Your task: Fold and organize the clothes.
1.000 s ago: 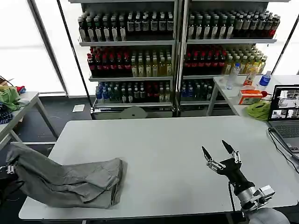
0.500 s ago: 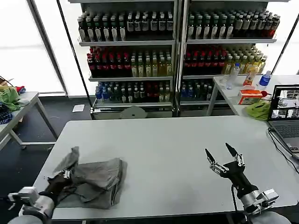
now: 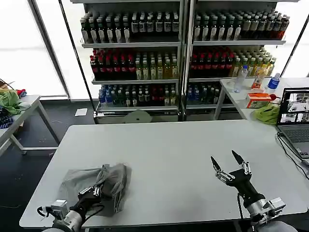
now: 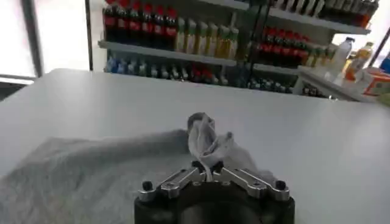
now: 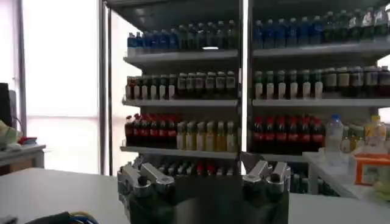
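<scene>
Shirt [image 3: 99,181] – plain light grey; table [image 3: 178,154] – pale grey-white; side cloths [image 3: 266,114] – bright green.

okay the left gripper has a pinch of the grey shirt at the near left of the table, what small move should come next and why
Probably draw the left gripper, shut on a raised fold of the crumpled light grey cotton shirt, sideways to spread it. The shirt lies bunched on the white table, too rumpled to fold. The right gripper hovers open.

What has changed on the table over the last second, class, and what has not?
The left gripper, shut on the grey shirt, carried its raised side from the table's left edge inward, bunching it into a smaller heap. The right gripper stayed open above the table.
</scene>
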`<act>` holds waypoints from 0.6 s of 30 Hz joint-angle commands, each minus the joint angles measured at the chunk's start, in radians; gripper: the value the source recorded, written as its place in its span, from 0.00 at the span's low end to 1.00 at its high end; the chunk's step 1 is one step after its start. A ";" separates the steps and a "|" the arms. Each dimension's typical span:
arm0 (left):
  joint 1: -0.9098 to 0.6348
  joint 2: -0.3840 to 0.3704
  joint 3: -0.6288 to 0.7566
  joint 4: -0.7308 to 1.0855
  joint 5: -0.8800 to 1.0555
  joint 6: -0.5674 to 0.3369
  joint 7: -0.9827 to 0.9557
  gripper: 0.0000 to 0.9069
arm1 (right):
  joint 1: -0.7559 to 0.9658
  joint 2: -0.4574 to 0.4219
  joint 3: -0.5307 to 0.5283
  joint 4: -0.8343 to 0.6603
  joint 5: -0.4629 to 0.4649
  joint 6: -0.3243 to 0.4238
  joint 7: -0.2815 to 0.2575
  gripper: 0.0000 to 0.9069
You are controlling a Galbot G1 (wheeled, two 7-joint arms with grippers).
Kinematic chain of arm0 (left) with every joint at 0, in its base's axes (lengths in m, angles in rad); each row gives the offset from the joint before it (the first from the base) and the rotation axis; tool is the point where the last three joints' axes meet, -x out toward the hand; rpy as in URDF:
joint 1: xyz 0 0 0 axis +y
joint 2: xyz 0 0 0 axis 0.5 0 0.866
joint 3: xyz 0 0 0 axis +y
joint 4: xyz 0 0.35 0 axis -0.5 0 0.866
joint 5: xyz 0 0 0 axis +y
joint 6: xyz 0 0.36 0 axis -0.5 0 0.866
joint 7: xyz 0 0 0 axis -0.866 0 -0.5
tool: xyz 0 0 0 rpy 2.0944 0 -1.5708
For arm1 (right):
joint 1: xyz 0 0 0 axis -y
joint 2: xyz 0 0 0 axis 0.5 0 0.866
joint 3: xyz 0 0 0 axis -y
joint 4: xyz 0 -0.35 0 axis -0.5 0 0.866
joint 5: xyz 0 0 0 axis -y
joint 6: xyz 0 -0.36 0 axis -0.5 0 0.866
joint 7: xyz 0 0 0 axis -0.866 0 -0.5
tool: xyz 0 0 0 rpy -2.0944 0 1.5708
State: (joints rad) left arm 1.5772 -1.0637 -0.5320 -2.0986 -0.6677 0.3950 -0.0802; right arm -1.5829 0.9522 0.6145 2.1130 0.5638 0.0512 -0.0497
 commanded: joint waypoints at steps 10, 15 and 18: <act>-0.060 -0.011 0.043 -0.001 -0.036 0.019 -0.086 1.00 | -0.021 0.003 -0.001 0.019 -0.001 0.003 -0.004 1.00; -0.071 -0.025 0.008 -0.020 -0.084 -0.011 -0.142 1.00 | -0.020 0.004 -0.007 0.021 -0.002 0.004 -0.005 1.00; -0.054 -0.031 -0.046 -0.062 -0.136 -0.009 -0.142 1.00 | -0.021 0.001 -0.006 0.021 0.001 0.005 -0.006 1.00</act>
State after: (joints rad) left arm 1.5248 -1.0866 -0.5185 -2.1133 -0.7207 0.3975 -0.1662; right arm -1.6017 0.9523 0.6085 2.1322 0.5632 0.0558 -0.0555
